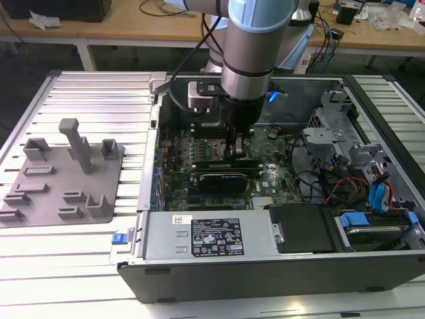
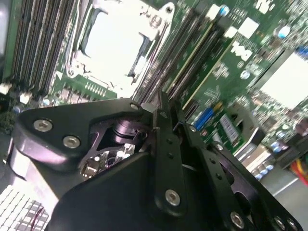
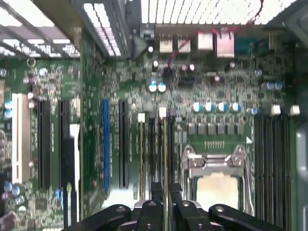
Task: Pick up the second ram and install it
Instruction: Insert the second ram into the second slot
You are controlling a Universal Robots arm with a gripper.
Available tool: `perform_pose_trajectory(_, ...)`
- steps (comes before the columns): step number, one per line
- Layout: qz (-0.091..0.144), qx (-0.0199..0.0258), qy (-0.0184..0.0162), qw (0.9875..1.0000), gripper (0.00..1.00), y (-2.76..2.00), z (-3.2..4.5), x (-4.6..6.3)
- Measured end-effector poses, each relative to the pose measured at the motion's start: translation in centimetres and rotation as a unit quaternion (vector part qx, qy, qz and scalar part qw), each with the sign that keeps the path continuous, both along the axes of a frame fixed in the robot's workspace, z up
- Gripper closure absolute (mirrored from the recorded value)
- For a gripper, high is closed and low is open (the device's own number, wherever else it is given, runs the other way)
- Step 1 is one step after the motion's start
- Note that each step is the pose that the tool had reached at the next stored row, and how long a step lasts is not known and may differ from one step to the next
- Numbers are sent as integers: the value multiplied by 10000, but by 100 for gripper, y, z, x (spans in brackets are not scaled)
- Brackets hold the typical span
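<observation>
Gripper (image 3: 164, 186) close up, clenched on the second ram (image 3: 165, 144) just beneath, holding it upright to seat squarely beside the processor socket (image 3: 216, 185).

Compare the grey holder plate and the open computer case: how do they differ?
The grey holder plate is flat and light, with upright posts; the computer case is a deep dark box holding a green board. The arm reaches into the case, not over the plate. Both rest on the slatted table.

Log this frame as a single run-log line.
gripper: shut, down over memory slots | second ram: edge-on between fingertips, at slot | processor socket: beside gripper | case: open
</observation>
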State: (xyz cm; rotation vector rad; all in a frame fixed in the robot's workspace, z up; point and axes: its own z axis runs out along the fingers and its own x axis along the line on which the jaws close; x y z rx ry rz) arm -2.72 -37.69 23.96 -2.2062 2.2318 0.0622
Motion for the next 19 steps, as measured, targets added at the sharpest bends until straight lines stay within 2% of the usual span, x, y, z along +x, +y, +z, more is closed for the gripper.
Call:
perform_pose_trajectory(4,-1,0,2,10000,83,1,0,9)
perform_pose_trajectory(5,0,0,2,10000,84,1,0,11)
perform_pose_trajectory(6,-1,0,3,10000,91,1,0,12)
perform_pose_trajectory(7,0,0,3,10000,92,1,0,14)
perform_pose_trajectory(11,0,1,4,10000,92,1,11,15)
perform_pose_trajectory(13,0,3,3,10000,92,1,62,15)
perform_pose_trajectory(19,-1,2,3,10000,92,1,69,15)
